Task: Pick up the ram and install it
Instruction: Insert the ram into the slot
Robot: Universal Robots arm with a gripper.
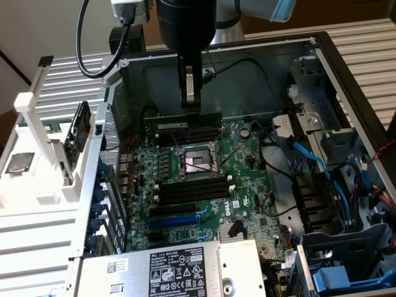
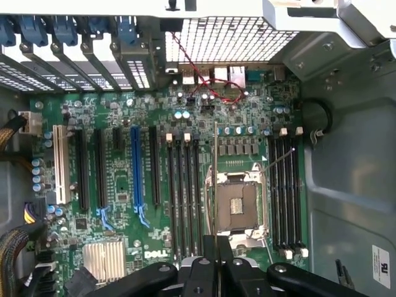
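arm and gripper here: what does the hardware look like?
The gripper has a black cylindrical body and narrow dark fingers; the wrist view shows black linkages with round pivot pins. The arm is a grey tube with a light-blue joint cap. A black cable loops to a silver box.

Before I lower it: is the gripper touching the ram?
Touching. The wrist view shows the ram edge-on, pinched in the gripper; the exterior view agrees.

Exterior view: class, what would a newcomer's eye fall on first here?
The dark gripper hangs inside the open computer case, shut on the ram, which it holds on edge above the green motherboard. Next comes the silver processor socket at the board's middle, between black memory slots.
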